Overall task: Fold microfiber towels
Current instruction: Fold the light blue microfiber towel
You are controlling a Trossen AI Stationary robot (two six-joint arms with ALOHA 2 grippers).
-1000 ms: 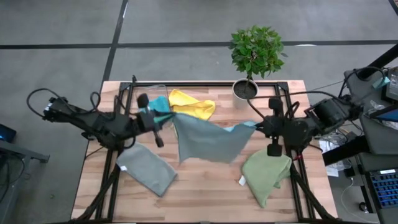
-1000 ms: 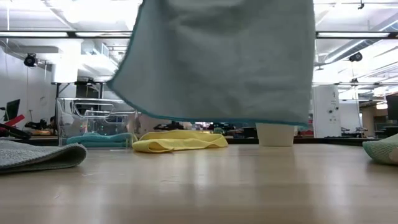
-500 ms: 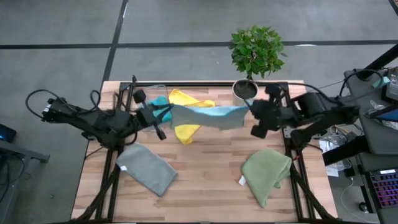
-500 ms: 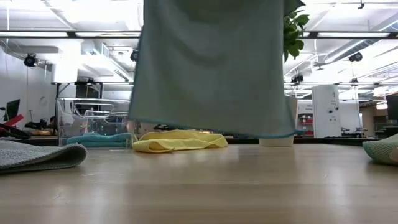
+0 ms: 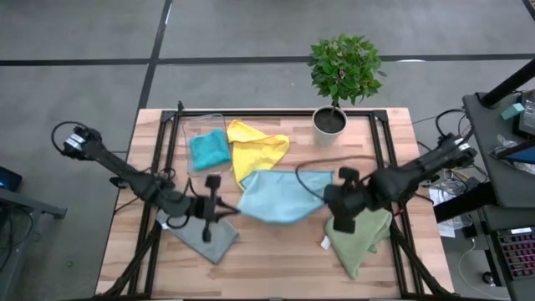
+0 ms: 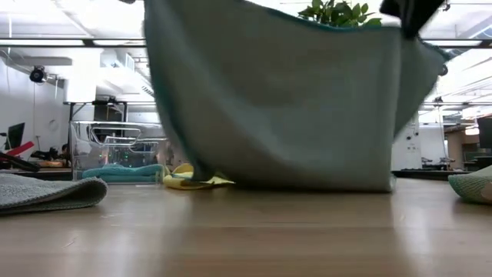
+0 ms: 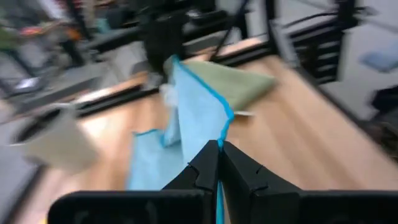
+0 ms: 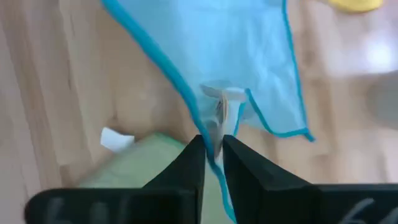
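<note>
The light blue towel (image 5: 280, 196) is stretched between my two grippers in mid table. Its lower part (image 6: 292, 183) rests on the wood. My left gripper (image 5: 232, 209) is shut on its left end and my right gripper (image 5: 332, 188) on its right end. A grey towel (image 5: 196, 230) lies folded at the near left, under my left arm. An olive green towel (image 5: 359, 234) lies at the near right. A yellow towel (image 5: 259, 146) lies at the far middle, and a teal towel (image 5: 209, 150) lies beside it in the clear bin. My left gripper pinches the towel's teal-bound edge (image 7: 222, 127) between its two shut fingers, coming almost level from the table's left. The cloth runs away from the fingers and sags down to the table. My right gripper pinches the towel at a corner with a white tag (image 8: 217, 112) between its two fingers, slanting steeply down from the right. The edge runs out from the fingers on both sides, and the cloth hangs from them toward the table.
A potted plant (image 5: 343, 75) stands at the far right of the table. The clear bin (image 5: 185, 125) stands at the far left. Bare wood lies along the near edge between the grey and green towels.
Both grippers have come down and toward the table's near edge, carrying the light blue towel away from above the yellow one. It hung clear before; now its lower part lies on the wood while the held edge stays up.
</note>
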